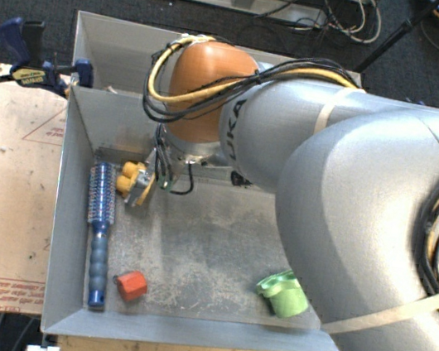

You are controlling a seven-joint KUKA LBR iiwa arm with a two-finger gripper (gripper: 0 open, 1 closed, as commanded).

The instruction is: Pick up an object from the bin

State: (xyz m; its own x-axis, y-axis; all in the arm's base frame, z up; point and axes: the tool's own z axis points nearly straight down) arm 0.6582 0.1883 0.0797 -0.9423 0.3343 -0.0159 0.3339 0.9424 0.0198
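Bin (70, 211), grey metal.
Near edge: red block (131, 284), just beside the brush's handle end; green cup (282, 296), on its side, well apart to the right.
Left wall: blue brush (99, 229), lying lengthwise.
Far left: small yellow thing (128, 176), just beside the brush head.
Gripper (143, 186): low at the yellow thing's right side; apart or together, cannot tell.

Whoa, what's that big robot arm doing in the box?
The grey robot arm is picking something out of a metal bin. Its gripper is low in the far left part, right against a small yellow thing beside the bristly end of a blue brush. I can't tell if it has grabbed it. A red block and a green cup lie apart near the front.
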